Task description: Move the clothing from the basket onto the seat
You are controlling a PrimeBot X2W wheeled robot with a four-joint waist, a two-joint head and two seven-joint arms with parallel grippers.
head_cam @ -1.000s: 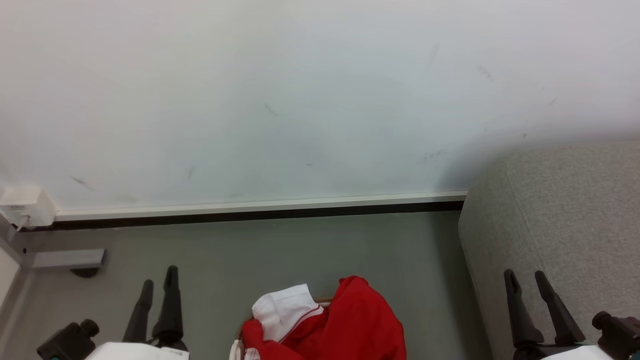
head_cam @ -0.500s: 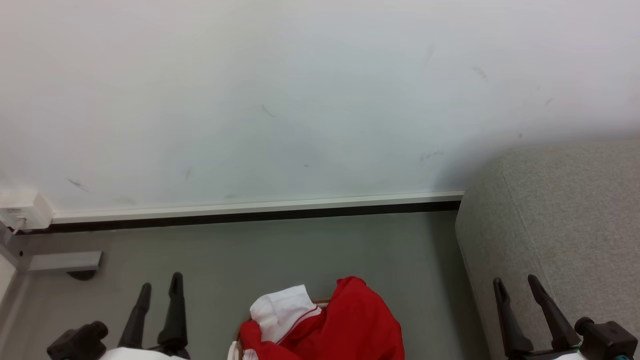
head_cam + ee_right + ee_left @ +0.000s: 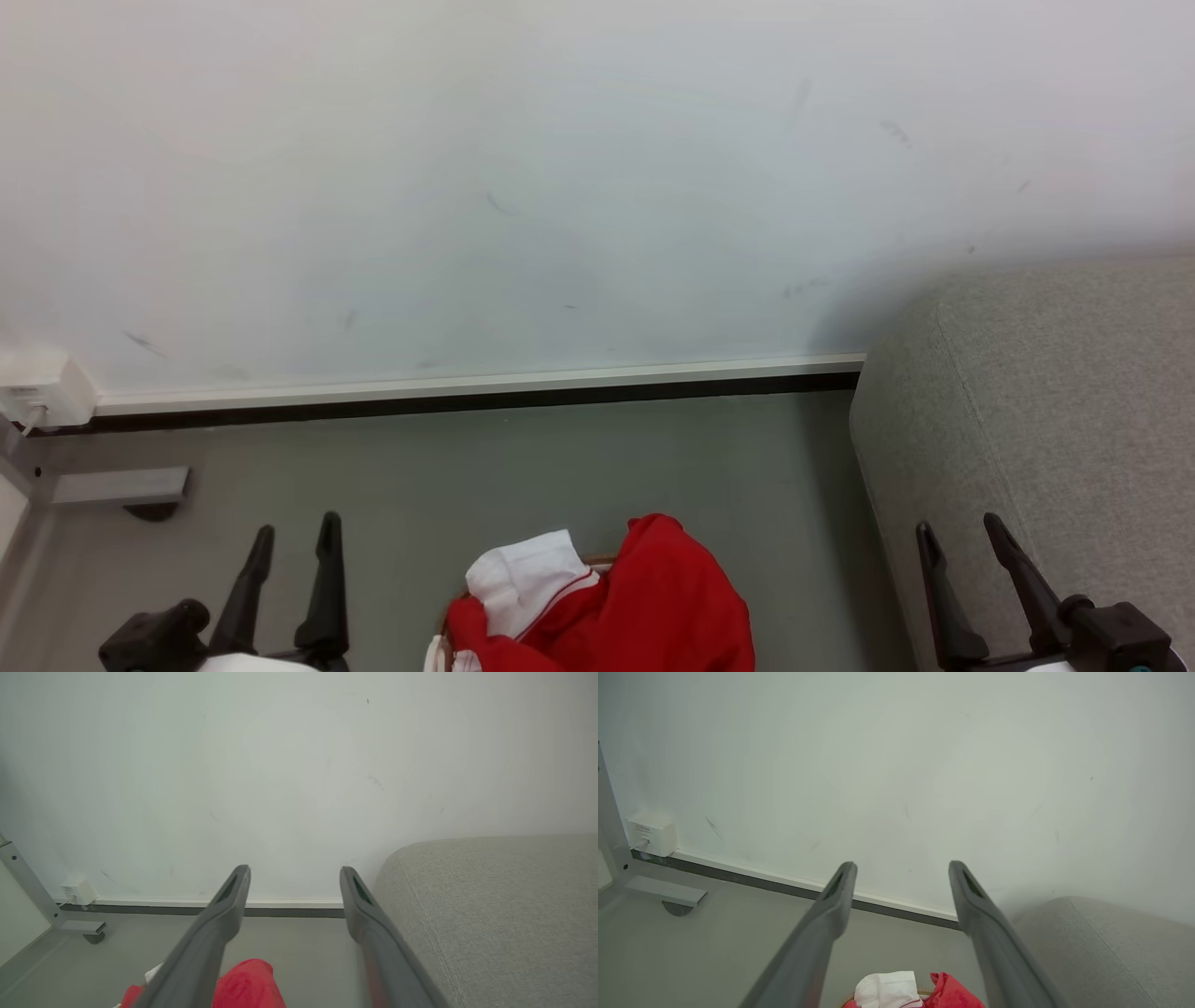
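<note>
Centrally, red, white-panelled clothing [image 3: 672,607] heaps over the basket [image 3: 432,656], largely cropped.
Left gripper [image 3: 297,525] and right gripper [image 3: 958,524] gape, empty.

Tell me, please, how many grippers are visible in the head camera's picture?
2. The left gripper sits at the lower left above the floor; the right gripper sits at the lower right before the sofa. Both are open and empty. None appears hidden.

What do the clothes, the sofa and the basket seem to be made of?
Clothes: soft, smooth red and white fabric, likely synthetic; it folds loosely.
Sofa: grey woven upholstery, matte; coarse weave and a seam show.
Basket: probably white plastic, brown rim; little shows.
</note>
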